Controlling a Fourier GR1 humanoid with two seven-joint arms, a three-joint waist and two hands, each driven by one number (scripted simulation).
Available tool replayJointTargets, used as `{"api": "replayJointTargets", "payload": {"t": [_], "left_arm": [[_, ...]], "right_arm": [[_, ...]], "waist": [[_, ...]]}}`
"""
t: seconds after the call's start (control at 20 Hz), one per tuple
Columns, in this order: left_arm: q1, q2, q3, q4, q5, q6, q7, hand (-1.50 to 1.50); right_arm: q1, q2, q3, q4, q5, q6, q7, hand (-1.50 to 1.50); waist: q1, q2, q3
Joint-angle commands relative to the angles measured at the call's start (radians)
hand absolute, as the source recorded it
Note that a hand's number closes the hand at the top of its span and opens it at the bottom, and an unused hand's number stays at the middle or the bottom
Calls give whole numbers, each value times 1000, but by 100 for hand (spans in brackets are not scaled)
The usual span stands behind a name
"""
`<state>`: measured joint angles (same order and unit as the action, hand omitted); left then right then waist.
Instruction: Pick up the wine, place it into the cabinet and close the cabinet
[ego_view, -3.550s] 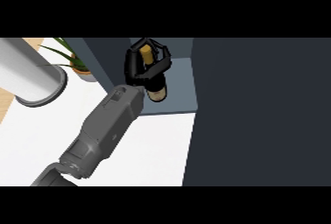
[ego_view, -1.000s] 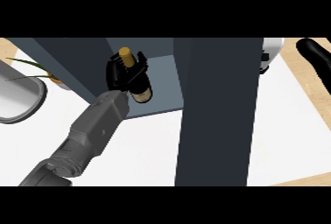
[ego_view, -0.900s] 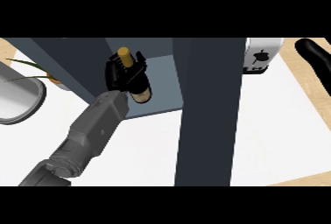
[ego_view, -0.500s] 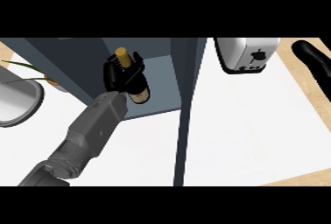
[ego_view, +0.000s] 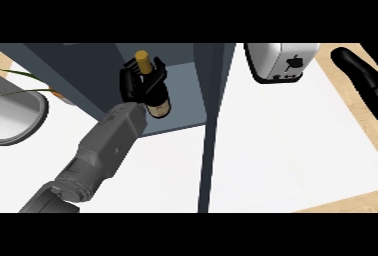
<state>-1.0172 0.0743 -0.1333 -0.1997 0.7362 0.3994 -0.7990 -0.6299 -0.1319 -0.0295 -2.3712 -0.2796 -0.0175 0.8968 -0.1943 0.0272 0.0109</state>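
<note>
The wine bottle (ego_view: 157, 104), dark with a gold cap and a pale label, stands inside the dark blue cabinet (ego_view: 184, 85). My left hand (ego_view: 136, 83) is curled round the bottle's neck and shoulder, with its grey forearm coming in from the lower left. The cabinet door (ego_view: 209, 150) stands open and shows edge-on as a thin dark strip right of the bottle. At the right edge my right hand (ego_view: 359, 76) rests with its fingers straight, touching nothing.
A silver toaster (ego_view: 281, 61) sits at the back right on the white counter (ego_view: 288, 150). A grey round pot (ego_view: 18, 117) and green plant leaves (ego_view: 29, 79) are at the left. The counter's wooden edge (ego_view: 347, 202) runs along the right and front.
The cabinet door's broad face has narrowed to a thin edge, uncovering the toaster and the counter behind it. My left hand stays curled on the bottle inside the cabinet.
</note>
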Motion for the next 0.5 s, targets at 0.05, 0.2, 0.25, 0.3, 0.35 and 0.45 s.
{"api": "replayJointTargets", "payload": {"t": [0.05,0.2,0.25,0.3,0.35,0.45], "left_arm": [[19,-71,-9,58,24,38,36,150],[-8,-71,-12,60,35,44,73,150],[-23,-71,-28,57,35,63,92,150],[-30,-71,-27,63,33,90,81,150],[-25,-71,-20,69,35,76,79,150],[-54,-71,-27,71,31,74,100,150]], "right_arm": [[30,-2,-27,-24,-38,10,-3,-150],[52,4,-24,-6,-18,14,-17,-150],[6,-1,-19,12,-27,13,-13,-150],[10,-18,-51,7,-44,21,-9,-150],[38,3,-29,-27,-17,5,-15,-150],[62,1,-35,-2,-19,30,-48,-150]], "waist": [[-15,27,-12],[7,24,-13],[6,20,-14],[1,21,-13],[9,20,-13],[25,24,-12]]}}
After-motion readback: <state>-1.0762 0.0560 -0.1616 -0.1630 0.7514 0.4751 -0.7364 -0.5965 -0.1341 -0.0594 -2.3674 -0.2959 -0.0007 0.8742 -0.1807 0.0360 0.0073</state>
